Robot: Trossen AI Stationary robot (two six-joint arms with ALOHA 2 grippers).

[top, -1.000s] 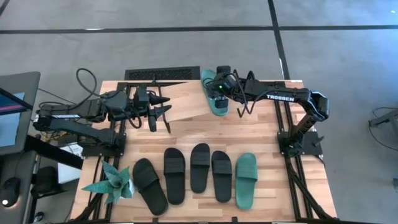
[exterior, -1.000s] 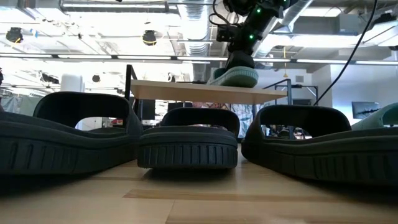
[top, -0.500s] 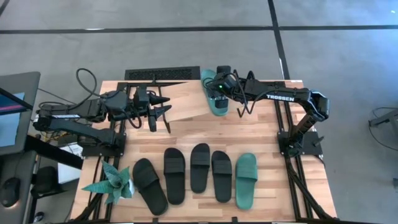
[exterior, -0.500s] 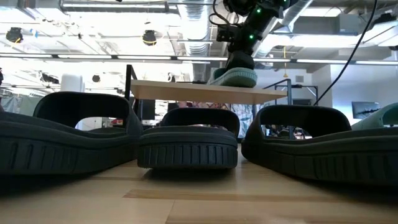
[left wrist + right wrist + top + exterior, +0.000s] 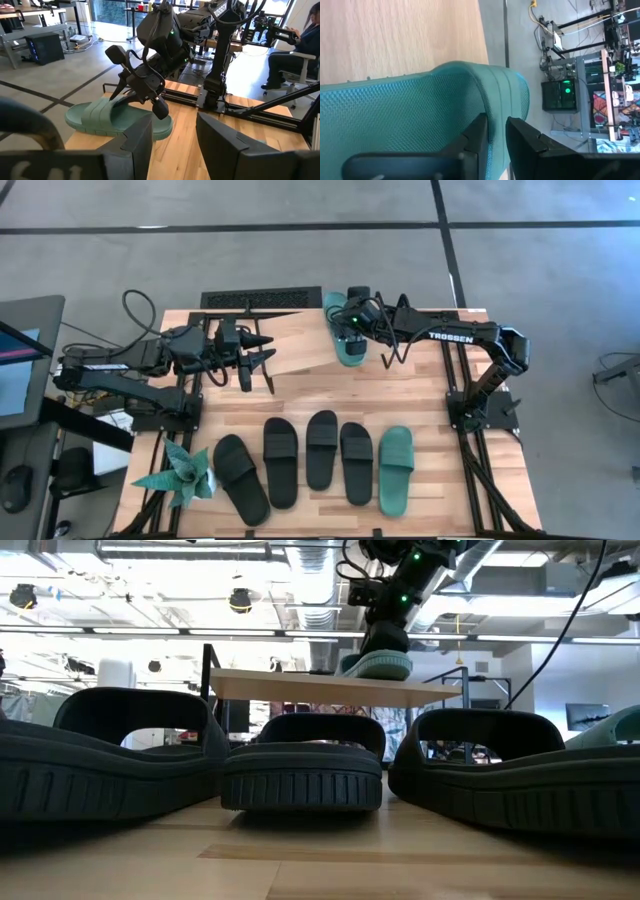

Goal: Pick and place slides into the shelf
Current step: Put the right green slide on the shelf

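On the shelf (image 5: pixel 300 340), right end, we see a teal slide (image 5: pixel 345 340), its strap loosely straddled by the right gripper (image 5: pixel 352 330); rubbery and light, best gripped there.

Lying on the shelf (image 5: pixel 300 340) at its right end: one slide (image 5: pixel 345 335), with the right claw (image 5: pixel 352 330) sitting on its strap. Hanging at the shelf's left end: the left claw (image 5: pixel 262 350). Standing at the far side of the surface (image 5: pixel 420 395): the shelf. Lying in a row along the near side: five slides (image 5: pixel 315 455), side by side. Sitting left of that row, at the near left corner: a paper plant (image 5: pixel 180 473). Sitting beyond the surface, in the left wrist view: a person (image 5: pixel 295 50).
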